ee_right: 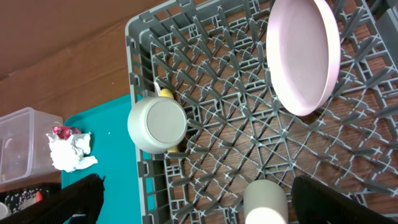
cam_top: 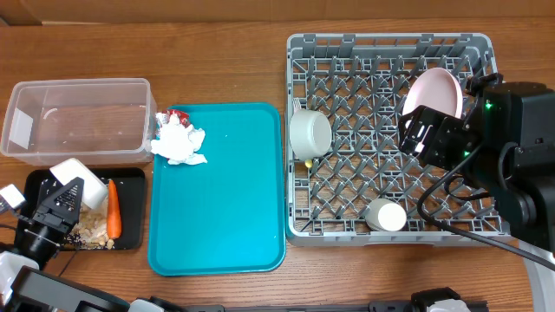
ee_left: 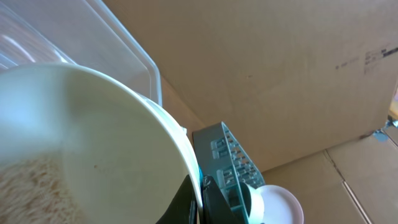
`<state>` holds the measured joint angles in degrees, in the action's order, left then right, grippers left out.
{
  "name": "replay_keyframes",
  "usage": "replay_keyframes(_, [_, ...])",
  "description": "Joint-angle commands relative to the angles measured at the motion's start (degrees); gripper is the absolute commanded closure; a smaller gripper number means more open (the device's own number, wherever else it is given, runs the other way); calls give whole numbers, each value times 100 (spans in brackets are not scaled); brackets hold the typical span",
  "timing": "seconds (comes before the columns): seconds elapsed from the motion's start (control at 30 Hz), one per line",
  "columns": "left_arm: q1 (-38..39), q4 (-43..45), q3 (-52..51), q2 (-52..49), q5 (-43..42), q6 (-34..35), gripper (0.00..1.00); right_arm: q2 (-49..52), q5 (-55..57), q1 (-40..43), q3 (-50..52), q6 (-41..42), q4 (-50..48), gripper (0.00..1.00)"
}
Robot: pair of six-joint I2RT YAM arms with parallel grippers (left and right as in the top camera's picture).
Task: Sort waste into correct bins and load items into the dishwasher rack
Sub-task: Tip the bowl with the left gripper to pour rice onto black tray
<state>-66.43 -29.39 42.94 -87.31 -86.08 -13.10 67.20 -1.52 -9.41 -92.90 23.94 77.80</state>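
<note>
My left gripper (cam_top: pixel 65 198) (ee_left: pixel 200 186) is shut on the rim of a pale bowl (cam_top: pixel 71 176) (ee_left: pixel 81 137), tilted over the black tray (cam_top: pixel 130 208). Beige bits cling inside the bowl. An orange carrot (cam_top: pixel 113 220) and food bits (cam_top: pixel 89 232) lie in the black tray. The clear tub (cam_top: pixel 78 117) (ee_left: pixel 130 50) stands behind it. A crumpled napkin (cam_top: pixel 179 144) (ee_right: pixel 71 151) and red wrapper (cam_top: pixel 176 114) (ee_right: pixel 62 132) lie on the teal tray's far left corner. My right gripper (cam_top: pixel 422 134) (ee_right: pixel 208 205) hangs open over the grey rack (cam_top: pixel 390 35) (ee_right: pixel 205 68), nothing between its fingers.
In the rack stand a pink plate (cam_top: pixel 434 94) (ee_right: pixel 303 56), an upturned pale bowl (cam_top: pixel 310 132) (ee_right: pixel 157 124) with a yellow spoon (cam_top: pixel 308 161) (ee_right: pixel 166 94) beside it, and a white cup (cam_top: pixel 386 215) (ee_right: pixel 266 202). The teal tray (cam_top: pixel 217 199) (ee_right: pixel 106 143) lies between the bins and the rack.
</note>
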Motion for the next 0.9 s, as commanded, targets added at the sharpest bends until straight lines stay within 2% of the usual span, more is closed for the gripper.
replay_keyframes(0.0, [-37, 9, -50, -35, -4, -573, 96, -20, 20, 15, -59, -33, 11, 0])
replay_keyframes(0.07, [-70, 46, -50, -35, -234, -203, 96, -20, 20, 15, -59, -33, 0, 0])
replay_keyframes(0.13, [-76, 81, -50, -35, -101, -555, 96, -22, 20, 15, -59, -33, 9, 0])
replay_keyframes(0.17, [-79, 107, -50, -35, 4, -142, 96, -20, 20, 15, -59, -33, 0, 0])
replay_keyframes(0.2, [-76, 90, -52, -35, -216, -109, 96, -20, 20, 15, -59, -33, 2, 0])
replay_keyframes(0.27, [-57, 138, -52, -35, -94, -575, 96, -22, 20, 15, -59, -33, 11, 0])
replay_keyframes(0.33, [-68, 81, -50, -33, -457, -229, 96, -20, 17, 15, -59, -33, -7, 0])
replay_keyframes(0.4, [-52, 74, -46, -24, -409, -568, 96, -22, 20, 15, -59, -33, 0, 0])
replay_keyframes(0.5, [-68, 94, -46, -31, -385, -570, 96, -20, 17, 15, -59, -33, -9, 0])
replay_keyframes(0.53, [-63, 111, -46, -39, -109, -667, 96, -20, 17, 15, -59, -33, -9, 0])
replay_keyframes(0.6, [-55, 149, -46, -44, 286, -267, 96, -22, 17, 15, -59, -31, -11, 0])
replay_keyframes(0.63, [-55, 101, -46, -44, 83, -103, 96, -20, 17, 15, -59, -31, -9, 0])
replay_keyframes(0.7, [-15, 111, -46, -44, 17, -678, 96, -20, 17, 15, -59, -33, 0, 0])
replay_keyframes(0.73, [0, 168, -46, -44, 177, -737, 96, -22, 17, 15, -59, -31, -9, 0])
replay_keyframes(0.77, [15, 205, -46, -44, 332, -562, 96, -22, 17, 15, -59, -31, -17, 0])
replay_keyframes(0.8, [13, 234, -46, -44, 140, -238, 96, -20, 15, 15, -59, -31, -31, 0])
replay_keyframes(0.83, [7, 306, -46, -44, -461, -79, 96, -20, 17, 15, -59, -31, -31, 0])
replay_keyframes(0.87, [9, 328, -28, -28, -446, -33, 96, -20, 15, 15, -59, -31, -28, 0])
